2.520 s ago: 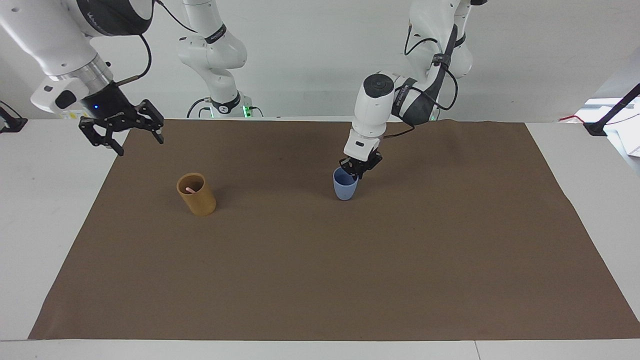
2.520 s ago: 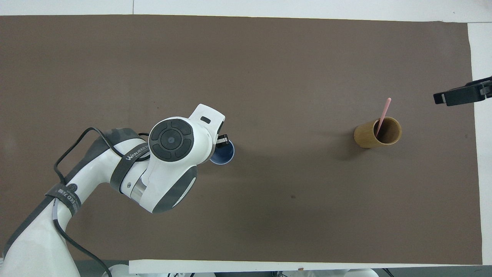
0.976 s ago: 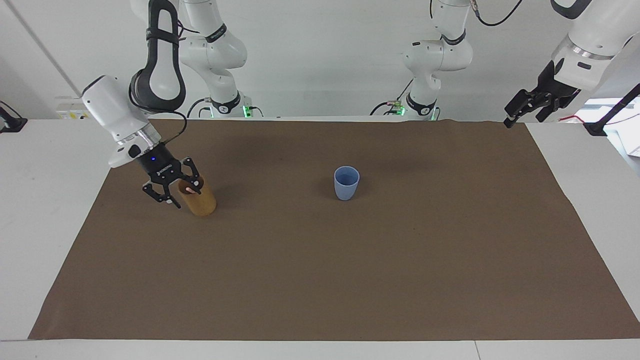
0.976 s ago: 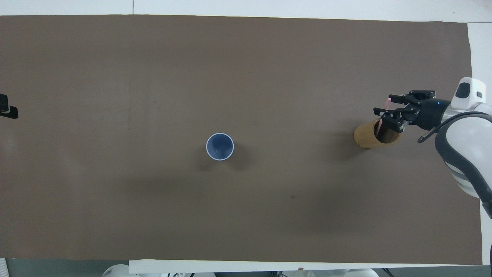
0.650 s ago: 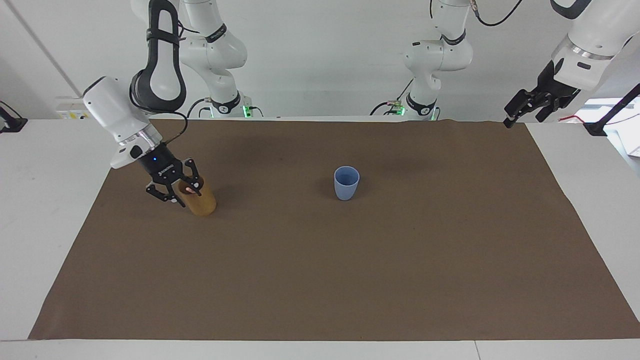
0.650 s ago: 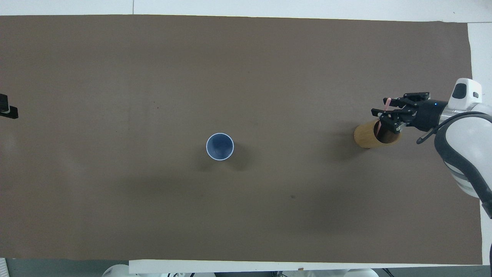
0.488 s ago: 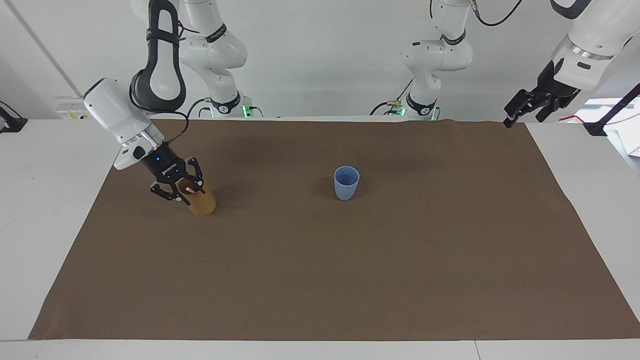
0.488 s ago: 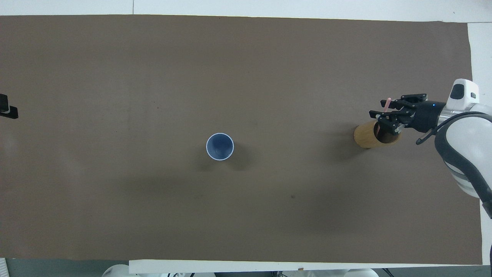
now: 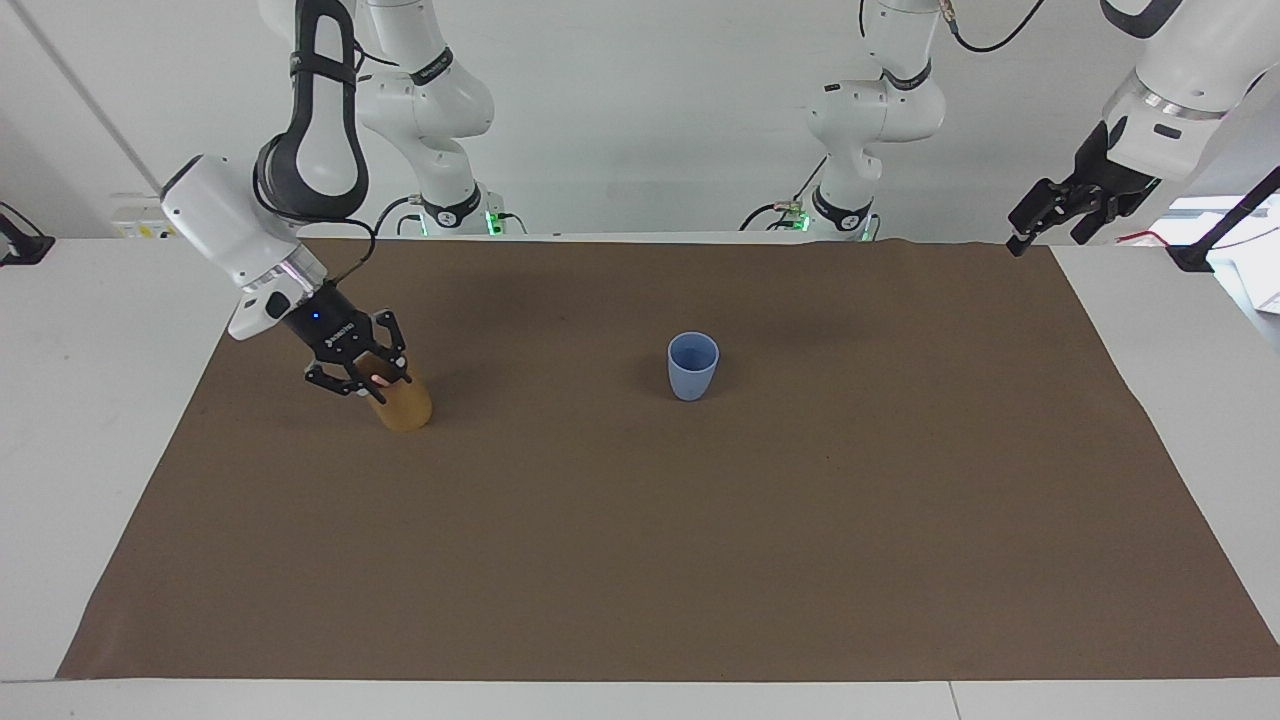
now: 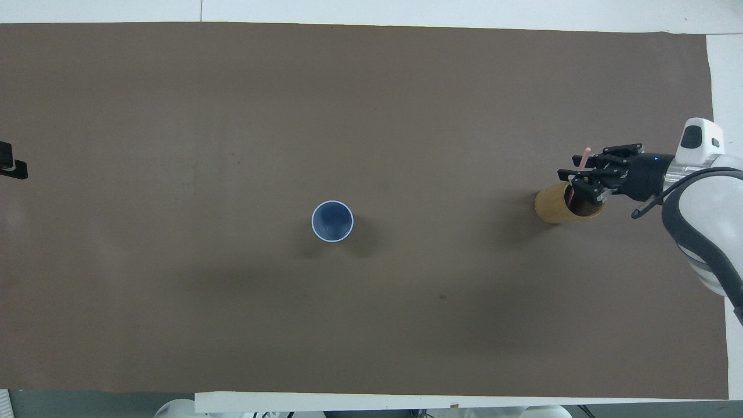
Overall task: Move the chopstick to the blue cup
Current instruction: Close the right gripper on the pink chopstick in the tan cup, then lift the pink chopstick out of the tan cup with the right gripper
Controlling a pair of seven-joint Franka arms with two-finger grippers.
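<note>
One pale-pink chopstick (image 10: 582, 161) stands tilted in the tan-brown cup (image 10: 552, 204), its top sticking out above the rim; it also shows in the facing view (image 9: 379, 379). My right gripper (image 9: 364, 382) is open at that cup's rim (image 9: 405, 405), a finger on either side of the chopstick; it also shows in the overhead view (image 10: 573, 179). The light-blue cup (image 9: 692, 366) stands upright mid-mat, also in the overhead view (image 10: 332, 221); no stick shows in it. My left gripper (image 9: 1042, 228) waits, open, raised over the left arm's end of the mat.
A brown mat (image 9: 640, 540) covers most of the white table (image 9: 90, 420). The two cups stand apart on it, the tan-brown one toward the right arm's end. Only the left gripper's tip (image 10: 11, 162) shows in the overhead view.
My left gripper has left the blue cup and withdrawn to its end of the table. My right gripper has come down to the tan-brown cup and edged in around the chopstick.
</note>
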